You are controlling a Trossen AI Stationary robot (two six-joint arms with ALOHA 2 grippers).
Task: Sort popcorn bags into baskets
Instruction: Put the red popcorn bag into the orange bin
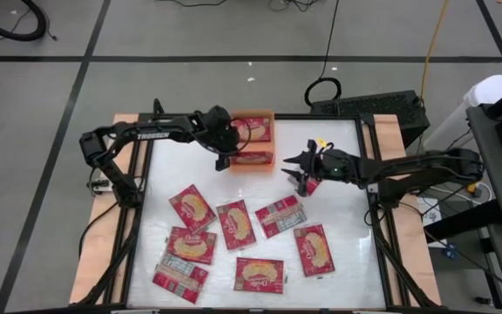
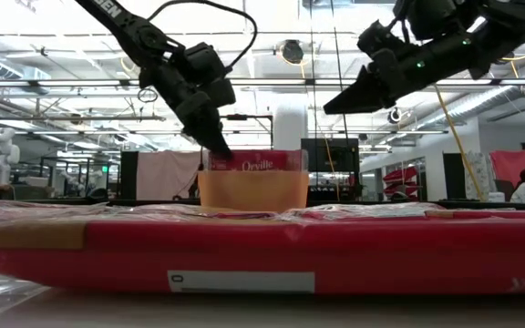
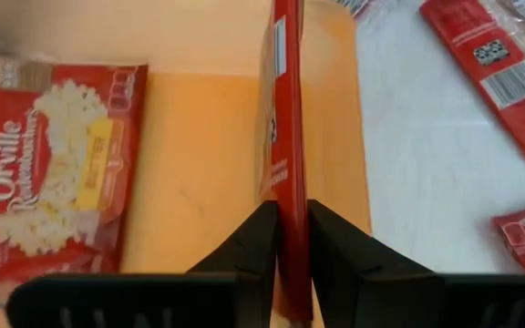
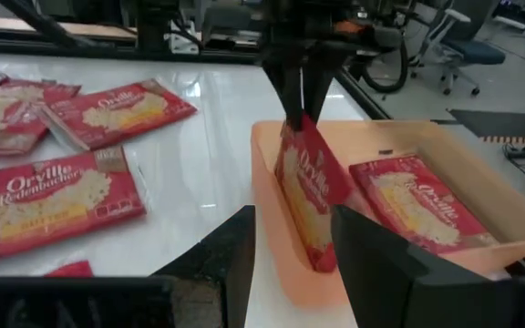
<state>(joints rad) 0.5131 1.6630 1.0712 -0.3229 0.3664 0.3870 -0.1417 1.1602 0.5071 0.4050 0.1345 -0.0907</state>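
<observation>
Red popcorn bags lie spread flat on the white table, well apart from the left arm's fingers and on the near side of the table from them. Several face up with the popcorn picture showing; one at the front left shows a greyish-white back.

Left gripper: positioned over the near wall of the orange tray at the far edge of the table. Its fingers stand narrow, pinching one bag on edge between them. In the right wrist view this held bag stands tilted, its lower end inside the tray against the near wall. A second bag lies flat on the tray floor, just beside the held one and on the far side of the fingers.

Right gripper: raised above the table, just to the right of the tray and apart from it. Its fingers stand partly apart. A small red piece shows just below them in the high view; it is not held but lies on the table. The nearest flat bag lies on the table short of these fingers, not touching them.
</observation>
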